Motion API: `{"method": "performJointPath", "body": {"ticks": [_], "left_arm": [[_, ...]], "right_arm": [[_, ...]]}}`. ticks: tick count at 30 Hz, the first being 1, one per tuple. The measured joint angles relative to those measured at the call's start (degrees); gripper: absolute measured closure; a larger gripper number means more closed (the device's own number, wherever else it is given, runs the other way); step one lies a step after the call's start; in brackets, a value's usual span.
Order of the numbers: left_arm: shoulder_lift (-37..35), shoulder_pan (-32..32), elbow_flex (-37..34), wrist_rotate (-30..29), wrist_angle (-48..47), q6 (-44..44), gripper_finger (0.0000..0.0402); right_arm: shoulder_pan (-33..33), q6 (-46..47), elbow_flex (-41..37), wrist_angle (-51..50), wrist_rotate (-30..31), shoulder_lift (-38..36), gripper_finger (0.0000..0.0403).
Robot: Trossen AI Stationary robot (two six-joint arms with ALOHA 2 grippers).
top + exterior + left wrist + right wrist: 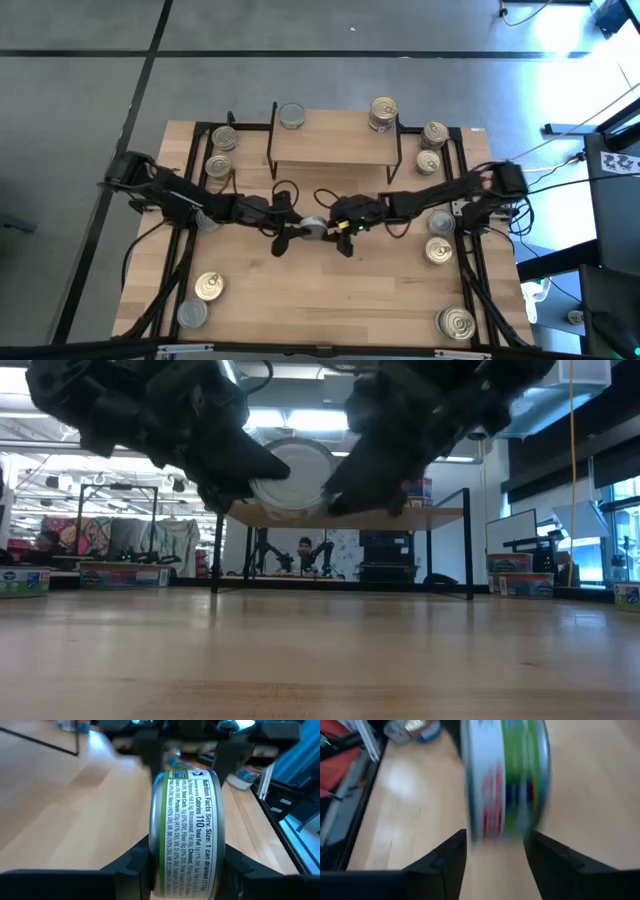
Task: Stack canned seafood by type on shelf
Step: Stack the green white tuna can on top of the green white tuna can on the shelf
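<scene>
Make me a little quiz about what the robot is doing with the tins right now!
1. Which gripper clamps the can in mid-air? A) left gripper B) right gripper
2. Fill in: the shelf has tins at ___ spots.
3. True or false: the can between the grippers stands on the shelf.

Key: 1 A (the right gripper's fingers are open). 2 two. 3 false.
</scene>
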Motion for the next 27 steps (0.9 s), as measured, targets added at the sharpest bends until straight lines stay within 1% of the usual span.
{"method": "performJointPath", "body": {"ticks": [3, 5, 6, 8, 12, 15, 19, 20, 23, 27], "left_arm": [[-6.0, 1.0, 1.6, -2.1, -12.6, -0.5, 0.027], [-9.6, 1.9, 4.1, -3.8, -21.3, 0.0, 0.027], [-11.5, 2.5, 5.6, -4.4, -25.6, 0.5, 0.027], [-13.9, 4.2, 9.2, -6.0, -33.3, 2.0, 0.027], [-16.2, 9.3, 16.9, -7.5, -46.5, 4.9, 0.027], [-16.1, 14.5, 24.0, -7.5, -54.1, 6.3, 0.027], [-14.6, 22.4, 33.5, -7.2, -62.7, 7.7, 0.027], [-14.1, 24.5, 35.6, -6.8, -64.5, 8.2, 0.027], [-12.5, 31.2, 41.1, -3.7, -66.8, 9.1, 0.0266], [-9.1, 40.1, 45.2, 2.9, -67.5, 9.0, 0.0267]], "right_arm": [[0.1, -1.1, 0.0, -10.2, 5.0, -5.7, 0.0196], [0.1, -1.4, 0.0, -16.8, 8.7, -8.7, 0.0195], [0.0, -1.6, -0.1, -18.9, 10.5, -9.5, 0.0195], [0.0, -2.6, -1.2, -20.3, 12.2, -10.8, 0.0195], [0.0, -4.7, -5.3, -15.7, 12.1, -10.7, 0.0195], [0.0, -6.1, -9.1, -7.9, 11.3, -9.7, 0.0195], [0.0, -8.7, -12.0, -1.2, 10.3, -9.2, 0.0195], [0.0, -9.2, -12.2, -0.7, 10.2, -9.1, 0.0195], [0.0, -11.1, -12.4, -0.4, 10.2, -8.6, 0.0194], [0.0, -12.4, -12.4, -0.2, 11.1, -8.0, 0.0194]]}}
